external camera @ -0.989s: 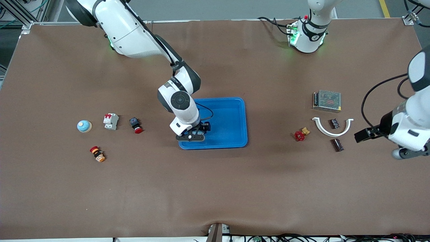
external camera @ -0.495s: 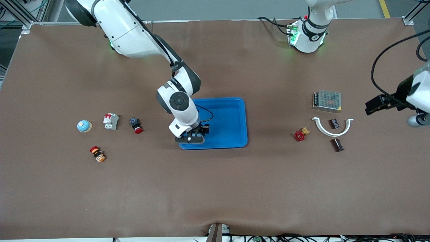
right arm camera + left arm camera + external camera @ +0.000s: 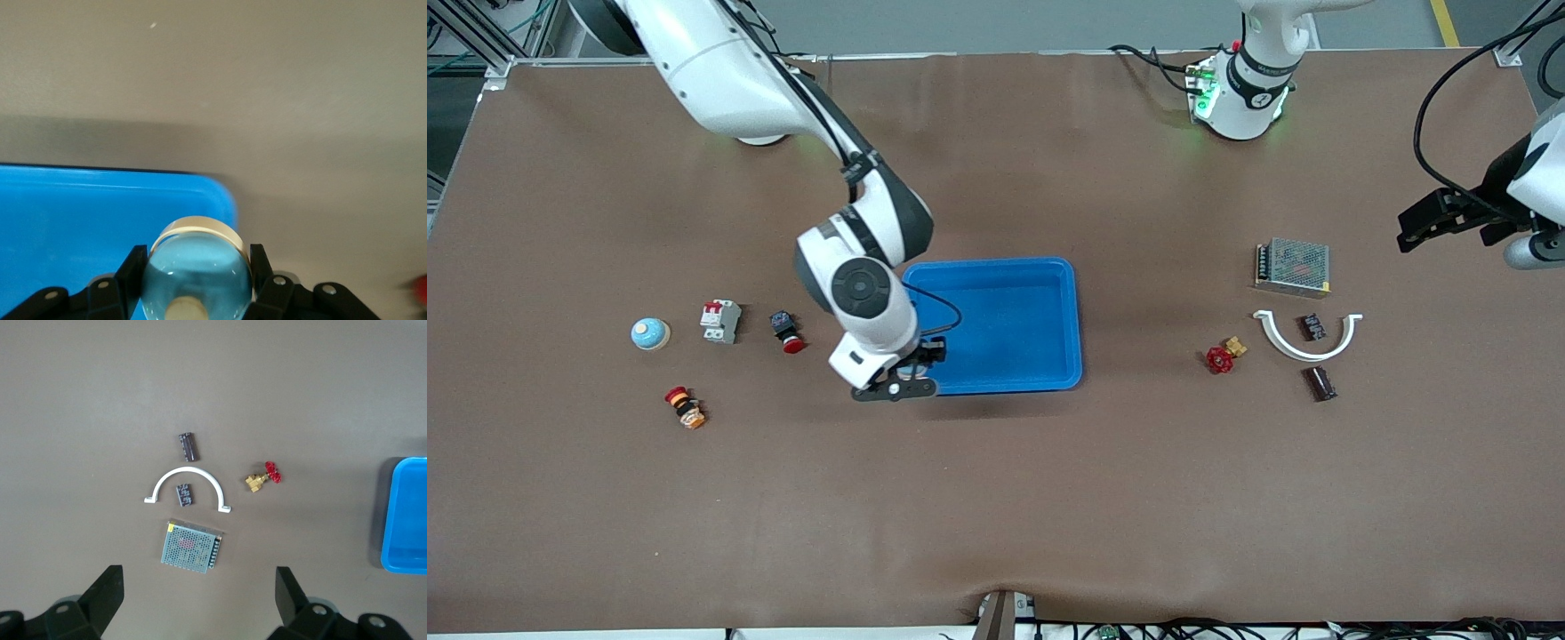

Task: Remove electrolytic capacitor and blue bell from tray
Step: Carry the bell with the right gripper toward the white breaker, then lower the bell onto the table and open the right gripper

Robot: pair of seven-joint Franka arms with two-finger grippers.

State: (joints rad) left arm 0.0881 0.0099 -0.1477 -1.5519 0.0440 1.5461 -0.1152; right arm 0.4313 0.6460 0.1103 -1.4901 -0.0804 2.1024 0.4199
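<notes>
Right tool (image 3: 896, 380): clamped on a bell (image 3: 197, 267), light blue dome with a cream rim, one finger on each side; it hangs over the corner of the blue tray (image 3: 1072, 320) that lies lowest in the front view, toward the right arm's end.
Held bell: up in the air between the fingers (image 3: 133, 270), above the tray's rim.
Second bell (image 3: 649, 334): rests on the surface (image 3: 996, 498) at mid-height of the front view, toward the right arm's end, beside a white circuit breaker (image 3: 720, 321).
Left tool (image 3: 1436, 218): fingers spread wide with nothing between them; it hangs in the upper part of the front view over bare surface, toward the left arm's end.
Capacitor (image 3: 1320, 383): dark cylinder lying on its side on the surface, lower in the front view than a white arc piece (image 3: 1280, 342), close to it but apart.
Inside the arc: a small black component (image 3: 1312, 326).
Above the arc in the front view: a metal mesh power supply (image 3: 1292, 267).
Between arc and tray: a red-handled valve (image 3: 1220, 359).
Near the breaker: a red push button (image 3: 786, 331); lower in the frame, a red-and-orange switch (image 3: 685, 407).
</notes>
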